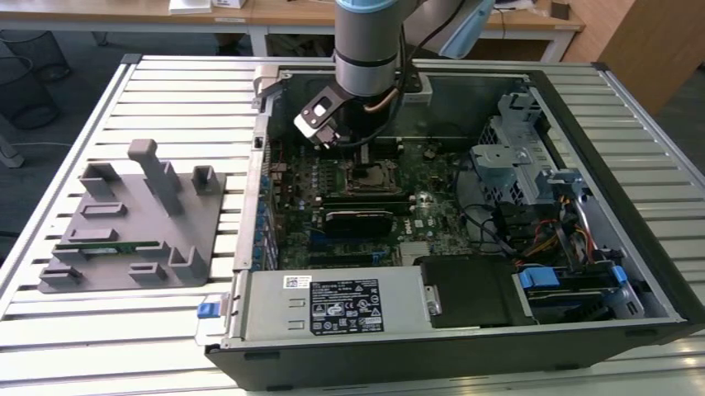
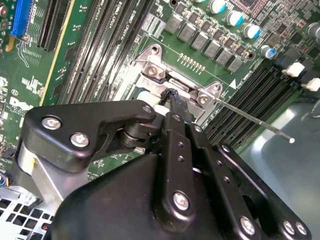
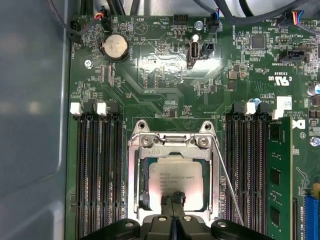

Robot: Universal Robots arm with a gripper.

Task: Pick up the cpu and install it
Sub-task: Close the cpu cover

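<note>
First wrist view: cpu [image 3: 172, 181] beneath hand [image 3: 173, 199]

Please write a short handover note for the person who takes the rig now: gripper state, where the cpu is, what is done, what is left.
Gripper: fingertips together, down at the cpu, over the motherboard socket inside the open computer case.
Cpu: lies silver side up within the socket frame; whether fully seated, cannot tell.
Done: cpu brought from outside to the socket.
Left: confirm seating; the thin socket lever appears not yet latched.
Grey tray sits on the table at the exterior view's left.
</note>
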